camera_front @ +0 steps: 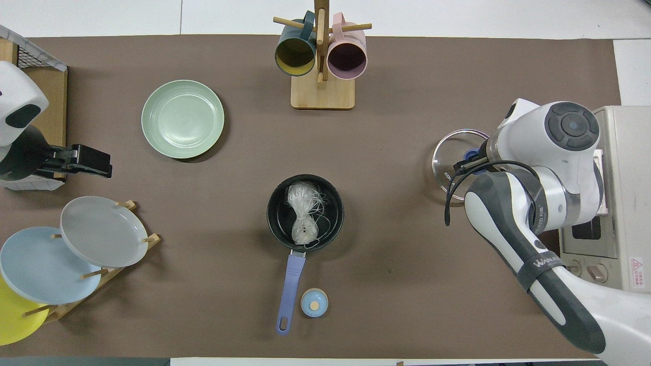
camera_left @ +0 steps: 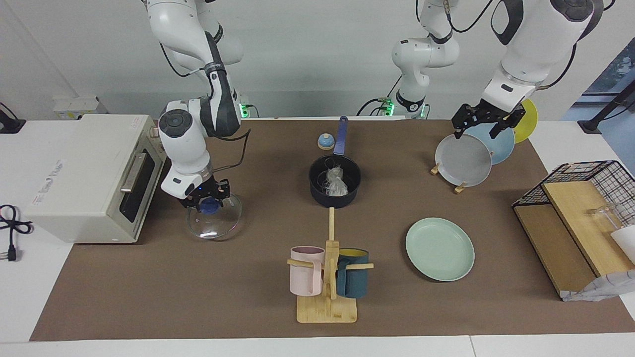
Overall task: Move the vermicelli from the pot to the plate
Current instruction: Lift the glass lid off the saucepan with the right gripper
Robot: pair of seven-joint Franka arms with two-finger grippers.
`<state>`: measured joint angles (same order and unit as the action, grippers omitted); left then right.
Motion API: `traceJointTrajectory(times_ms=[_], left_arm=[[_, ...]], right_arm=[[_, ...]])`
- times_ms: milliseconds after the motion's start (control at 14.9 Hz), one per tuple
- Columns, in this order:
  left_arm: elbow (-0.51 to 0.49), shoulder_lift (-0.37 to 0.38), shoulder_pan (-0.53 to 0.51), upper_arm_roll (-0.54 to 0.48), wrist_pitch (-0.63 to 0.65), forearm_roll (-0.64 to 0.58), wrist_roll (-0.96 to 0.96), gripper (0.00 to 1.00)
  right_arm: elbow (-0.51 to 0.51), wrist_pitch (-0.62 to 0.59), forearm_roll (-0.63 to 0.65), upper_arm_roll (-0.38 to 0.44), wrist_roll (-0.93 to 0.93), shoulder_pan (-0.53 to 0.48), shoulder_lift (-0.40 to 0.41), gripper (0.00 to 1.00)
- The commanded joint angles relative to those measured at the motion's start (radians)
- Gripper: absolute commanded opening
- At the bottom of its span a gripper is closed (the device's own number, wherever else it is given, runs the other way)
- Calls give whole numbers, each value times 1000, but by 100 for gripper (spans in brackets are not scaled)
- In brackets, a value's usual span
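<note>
Right gripper (camera_left: 208,198) sat low on the glass lid (camera_left: 214,218), fingers around its blue knob, grip unclear. Vermicelli (camera_left: 336,181) was in the pot (camera_left: 335,187); plate (camera_left: 439,249) empty. Left gripper (camera_left: 488,124) hovered, released, over the grey plate (camera_left: 463,160). Loose strands might snag the rim.

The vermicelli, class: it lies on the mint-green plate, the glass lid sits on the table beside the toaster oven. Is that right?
One thing is wrong. The vermicelli lies in the pot, not on the mint-green plate, which holds nothing; the overhead view shows this. The glass lid does sit beside the toaster oven, under the right gripper.
</note>
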<state>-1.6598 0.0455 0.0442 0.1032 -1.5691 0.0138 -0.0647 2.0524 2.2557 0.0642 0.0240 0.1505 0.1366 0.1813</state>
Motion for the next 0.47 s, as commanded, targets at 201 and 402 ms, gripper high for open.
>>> traceJointTrajectory(times_ms=[201,402], left_arm=[[-57,46,58,15,-23,15,-10,100],[-138,60,225,19,-116,20,-204,100]], right_arm=[[43,18,-14,-15,23,-38,-8,58],[48,19,-14,-15,23,-40,0,61]])
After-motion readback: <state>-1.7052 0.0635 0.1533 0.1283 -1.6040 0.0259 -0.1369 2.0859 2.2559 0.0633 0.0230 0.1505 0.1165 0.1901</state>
